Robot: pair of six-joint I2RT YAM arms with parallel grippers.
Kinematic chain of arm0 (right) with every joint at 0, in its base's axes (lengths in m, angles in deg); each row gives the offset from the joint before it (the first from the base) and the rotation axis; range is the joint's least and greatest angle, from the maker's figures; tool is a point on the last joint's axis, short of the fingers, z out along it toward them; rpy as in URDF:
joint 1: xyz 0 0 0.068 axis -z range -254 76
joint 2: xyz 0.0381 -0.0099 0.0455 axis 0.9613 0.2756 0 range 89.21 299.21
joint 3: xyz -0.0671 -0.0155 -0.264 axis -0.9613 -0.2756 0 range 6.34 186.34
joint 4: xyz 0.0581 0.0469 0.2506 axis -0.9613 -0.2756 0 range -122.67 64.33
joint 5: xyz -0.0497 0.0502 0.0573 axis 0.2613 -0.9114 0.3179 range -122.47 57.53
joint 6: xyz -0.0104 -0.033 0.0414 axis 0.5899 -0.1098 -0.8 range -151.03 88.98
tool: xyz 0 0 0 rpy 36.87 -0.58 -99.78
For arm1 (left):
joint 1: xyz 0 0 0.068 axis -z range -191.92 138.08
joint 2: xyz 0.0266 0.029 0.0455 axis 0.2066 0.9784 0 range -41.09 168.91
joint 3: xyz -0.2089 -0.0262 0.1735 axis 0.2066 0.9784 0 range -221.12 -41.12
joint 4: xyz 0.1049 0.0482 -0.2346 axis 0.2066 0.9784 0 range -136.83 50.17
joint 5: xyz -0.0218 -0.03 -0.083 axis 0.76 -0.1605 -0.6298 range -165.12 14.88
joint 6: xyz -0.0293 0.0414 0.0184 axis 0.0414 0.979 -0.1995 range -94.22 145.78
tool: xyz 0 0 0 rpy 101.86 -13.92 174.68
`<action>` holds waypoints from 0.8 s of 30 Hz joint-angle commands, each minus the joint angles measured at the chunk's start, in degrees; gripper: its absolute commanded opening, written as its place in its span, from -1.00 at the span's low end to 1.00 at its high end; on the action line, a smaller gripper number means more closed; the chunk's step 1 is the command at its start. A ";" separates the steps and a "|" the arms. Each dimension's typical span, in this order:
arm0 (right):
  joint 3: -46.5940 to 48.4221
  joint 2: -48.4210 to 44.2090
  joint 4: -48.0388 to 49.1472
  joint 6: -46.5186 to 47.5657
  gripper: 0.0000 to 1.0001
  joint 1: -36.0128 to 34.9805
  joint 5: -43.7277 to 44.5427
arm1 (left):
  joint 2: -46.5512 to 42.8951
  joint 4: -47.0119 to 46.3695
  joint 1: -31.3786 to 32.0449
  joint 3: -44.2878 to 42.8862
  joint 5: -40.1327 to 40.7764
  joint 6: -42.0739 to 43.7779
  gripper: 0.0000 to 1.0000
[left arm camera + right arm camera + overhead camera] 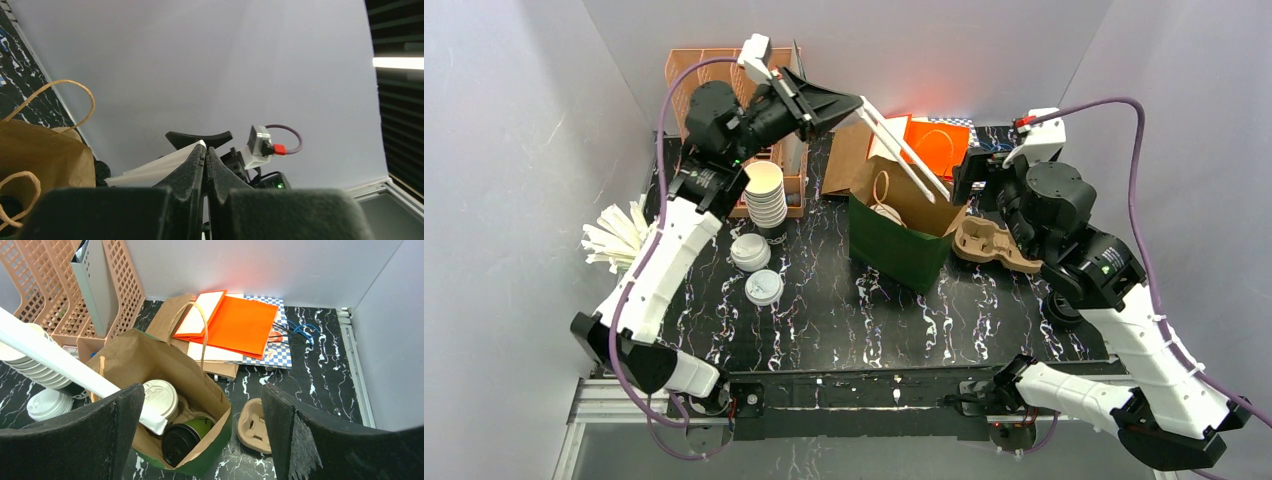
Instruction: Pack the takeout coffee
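Clenched on what seem wrapped straws [55, 360], the left hand [860, 102] should tip them into the paper bag [894, 250] beside the lidded cup [160, 397]; the right hand [202, 390] is released.

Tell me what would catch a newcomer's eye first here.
The left end effector is shut on long white straws slanting into the open bag mid-table. Inside sits the lidded coffee beside a dark green container. Orange bags lie flat behind it.
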 commanded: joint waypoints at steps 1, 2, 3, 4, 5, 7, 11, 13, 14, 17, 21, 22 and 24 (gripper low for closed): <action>1.02 -2.07 4.16 0.83 0.89 0.13 6.29 | 1.72 -0.25 4.04 -4.65 2.33 4.75 -1.00; 1.15 -2.36 4.32 1.23 0.89 0.11 8.06 | 2.52 -0.24 5.05 -5.03 2.34 5.06 -1.00; 1.23 -2.71 4.49 1.56 0.89 0.11 9.06 | 3.18 -0.24 5.90 -5.18 2.34 5.30 -1.00; 1.17 -3.07 4.73 1.98 0.89 0.09 9.62 | 3.91 -0.24 6.51 -5.12 2.29 5.53 -1.00; 0.88 -3.56 5.08 2.49 0.89 0.10 9.97 | 4.47 -0.24 6.95 -5.08 2.29 5.93 -1.00; 0.62 -4.38 5.51 2.88 0.89 0.14 10.40 | 5.13 0.60 7.33 -4.75 2.73 7.46 -1.00; 0.28 -5.21 5.18 2.63 0.90 0.10 10.66 | 5.59 4.06 7.35 -4.05 5.75 11.09 -1.00; -0.02 -5.46 5.18 2.44 0.89 0.10 10.67 | 5.83 5.00 7.37 -3.74 6.40 12.31 -1.00; -0.01 -5.52 5.28 2.37 0.89 0.10 10.68 | 5.92 5.11 7.33 -3.72 6.54 12.99 -1.00; -0.17 -5.54 5.24 2.27 0.89 0.12 10.58 | 5.78 8.69 7.38 -3.64 7.96 16.01 -1.00; -0.25 -5.50 5.06 2.11 0.90 0.09 10.03 | 4.57 13.18 7.38 -2.56 12.12 20.22 -0.65; -0.25 -5.58 4.88 1.95 0.90 0.13 9.79 | 4.30 14.18 7.38 -2.20 13.16 21.02 -0.14; -0.30 -5.70 4.45 1.58 0.91 0.14 9.40 | 3.73 15.75 7.38 -1.79 14.76 22.02 0.67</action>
